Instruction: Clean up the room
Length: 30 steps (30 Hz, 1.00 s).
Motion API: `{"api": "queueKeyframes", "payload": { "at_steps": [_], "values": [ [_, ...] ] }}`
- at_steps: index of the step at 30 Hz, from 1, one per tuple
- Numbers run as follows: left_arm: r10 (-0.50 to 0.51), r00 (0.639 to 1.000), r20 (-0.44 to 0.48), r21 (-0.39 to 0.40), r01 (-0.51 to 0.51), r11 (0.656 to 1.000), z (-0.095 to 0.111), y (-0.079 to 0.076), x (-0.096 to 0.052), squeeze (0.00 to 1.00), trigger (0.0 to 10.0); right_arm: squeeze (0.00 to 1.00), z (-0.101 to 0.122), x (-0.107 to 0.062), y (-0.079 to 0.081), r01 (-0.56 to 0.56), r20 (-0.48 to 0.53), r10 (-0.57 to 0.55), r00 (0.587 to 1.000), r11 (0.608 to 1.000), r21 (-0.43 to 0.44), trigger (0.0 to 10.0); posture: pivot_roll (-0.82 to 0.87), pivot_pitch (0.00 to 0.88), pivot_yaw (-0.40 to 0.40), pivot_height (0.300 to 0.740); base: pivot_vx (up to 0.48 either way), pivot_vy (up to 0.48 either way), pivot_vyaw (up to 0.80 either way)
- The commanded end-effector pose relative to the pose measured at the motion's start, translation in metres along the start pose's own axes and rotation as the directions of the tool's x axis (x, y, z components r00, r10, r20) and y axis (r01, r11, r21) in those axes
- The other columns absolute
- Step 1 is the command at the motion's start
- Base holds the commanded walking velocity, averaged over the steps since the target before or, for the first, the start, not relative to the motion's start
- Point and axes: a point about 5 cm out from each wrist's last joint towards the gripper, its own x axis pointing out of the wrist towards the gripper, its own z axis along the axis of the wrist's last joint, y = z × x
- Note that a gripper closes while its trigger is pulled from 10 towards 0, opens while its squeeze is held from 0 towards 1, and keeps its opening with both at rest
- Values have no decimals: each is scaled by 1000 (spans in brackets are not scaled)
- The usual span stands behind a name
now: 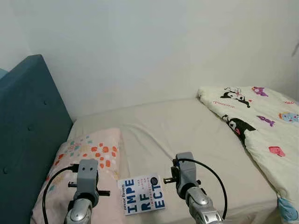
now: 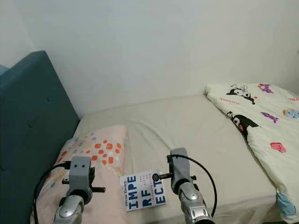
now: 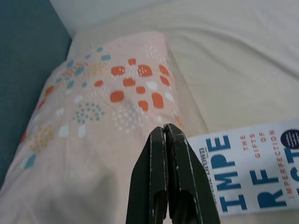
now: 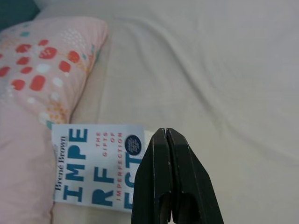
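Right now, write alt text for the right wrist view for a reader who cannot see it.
The right end effector, its two black fingers pressed shut, hovers over a white book with blue lettering lying on a cream bedsheet. The book's edge touches a pink pillow dotted with orange and teal.

My 2 head eyes look forward and down over the bed (image 1: 187, 126), arms at the lower edge. Each wrist camera peers closely along its closed tool, left tool (image 3: 166, 135), right tool (image 4: 166, 137). All 4 views share the book (image 1: 141, 194) beside the pillow (image 3: 93, 121).
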Motion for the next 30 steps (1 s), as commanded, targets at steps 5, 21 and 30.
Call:
{"api": "queueKeyframes", "payload": {
  "at_steps": [5, 21, 30],
  "values": [
    [-23, 999, -33, 26, 24, 999, -11, -6, -4, 0, 10000, 0, -6, -2, 2, 2, 2, -2, 1000, 1000, 18, 10000, -8, 0, -2, 740, 0, 0, 0],
    [-47, 998, -38, 43, 49, 998, -12, -10, 0, 0, 10000, 0, -11, -3, 0, 15, 3, -15, 1000, 1000, 2, 10000, -9, 0, 5, 740, 0, 0, 0],
    [-31, 999, -33, 42, 33, 999, -7, -10, 7, 0, 10000, 0, -3, 2, -3, 25, 5, -25, 1000, 1000, 1, 10000, -12, 0, 9, 740, 0, 0, 0]
  ]
}}
